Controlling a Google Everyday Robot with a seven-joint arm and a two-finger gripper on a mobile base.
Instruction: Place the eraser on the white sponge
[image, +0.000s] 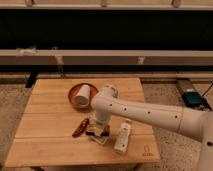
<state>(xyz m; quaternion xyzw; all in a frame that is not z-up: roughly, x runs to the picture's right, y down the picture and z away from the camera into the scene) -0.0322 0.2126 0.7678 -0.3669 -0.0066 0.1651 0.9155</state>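
Note:
The eraser, a small dark block with an orange-brown lower band, is at the tip of my gripper, near the front middle of the wooden table. It sits right over the white sponge, an off-white pad that shows just below it. I cannot tell whether the eraser rests on the sponge. My white arm reaches in from the right and bends down onto this spot, hiding most of the gripper.
A glossy red-brown chili-shaped object lies just left of the gripper. A white bottle lies on its side to the right. A red bowl with a white cup in it stands behind. A dark wall runs behind the table.

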